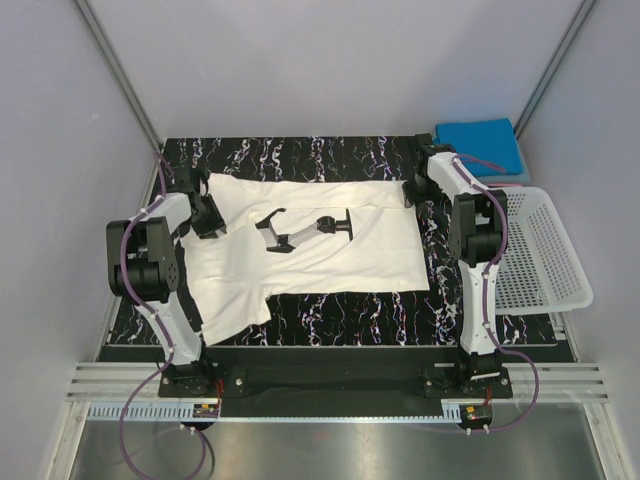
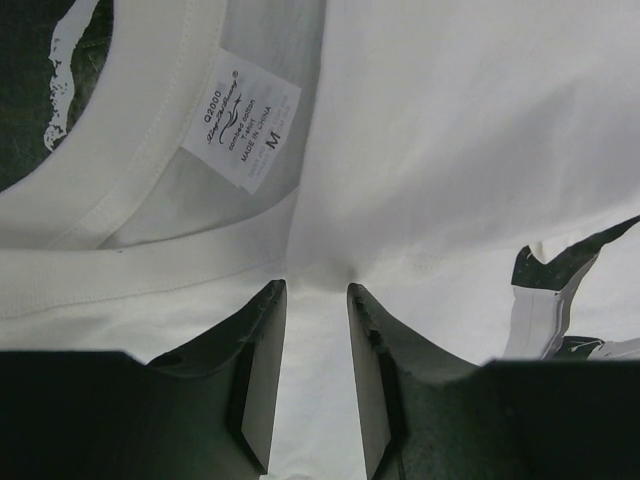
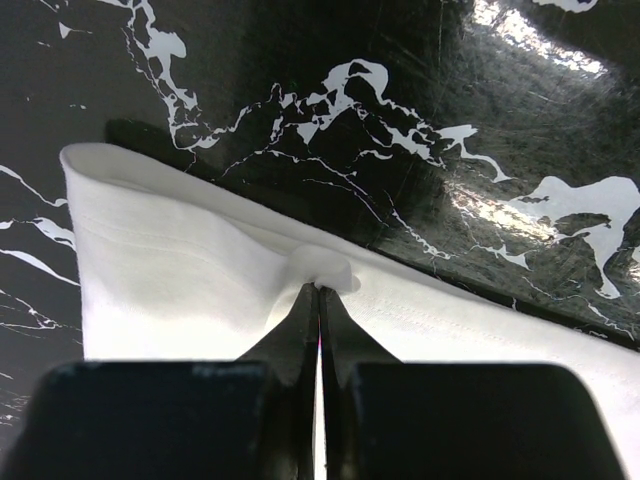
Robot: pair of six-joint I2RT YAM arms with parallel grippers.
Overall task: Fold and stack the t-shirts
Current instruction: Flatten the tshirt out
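Observation:
The white t-shirt (image 1: 340, 262) lies spread flat on the black marble table (image 1: 330, 325), its black chest print (image 1: 305, 230) facing up. My left gripper (image 1: 212, 222) is at the collar end. In the left wrist view (image 2: 316, 288) its jaws stand a little apart, with white cloth (image 2: 470, 130) puckered between the tips, beside the neck label (image 2: 240, 120). My right gripper (image 1: 410, 192) is at the far right hem. In the right wrist view (image 3: 320, 288) it is shut on a pinch of the white hem (image 3: 180, 270). A folded blue t-shirt (image 1: 480, 142) lies at the back right. The red shirt shows only as a thin edge under the blue one.
A white lattice basket (image 1: 545, 260) stands on the table's right end, beside the right arm. Bare marble table (image 3: 400, 100) shows beyond the hem. Grey walls enclose the back and sides.

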